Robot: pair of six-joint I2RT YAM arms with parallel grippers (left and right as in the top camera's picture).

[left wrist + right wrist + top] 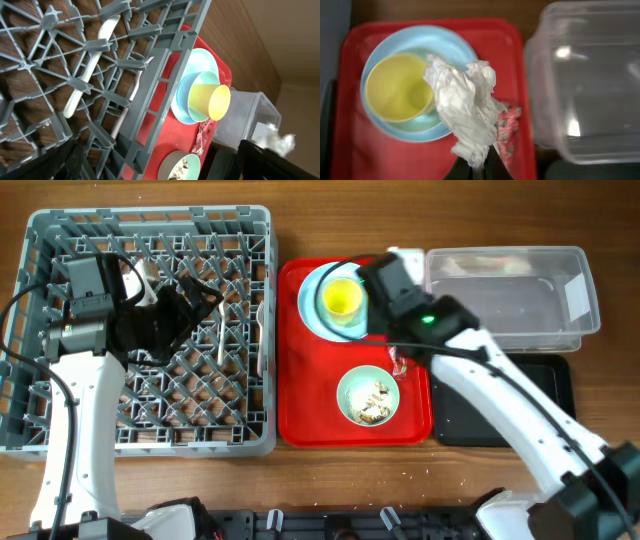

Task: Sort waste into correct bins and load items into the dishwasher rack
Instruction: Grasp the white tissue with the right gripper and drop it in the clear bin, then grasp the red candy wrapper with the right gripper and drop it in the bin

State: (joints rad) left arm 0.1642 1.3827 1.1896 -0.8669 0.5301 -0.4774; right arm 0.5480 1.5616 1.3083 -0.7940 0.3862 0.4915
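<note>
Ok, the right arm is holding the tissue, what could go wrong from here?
1. The right tool pinches only one end of the tissue, so the loose wad may slip and drop onto the cup and plate below.
2. The tissue hangs well above the wrapper on the tray but might drag it along if lowered.
3. Moving to the tub, the wide wad could snag on its rim.

Grey pegged rack at the worktop's left end, two white utensils flat inside. Mid-worktop, yellow cup in a mint bowl on a blue plate — white tissue hanging above, wrapper beside; a crumb-filled bowl nearer. Clear tub far-right, black tray before it.
</note>
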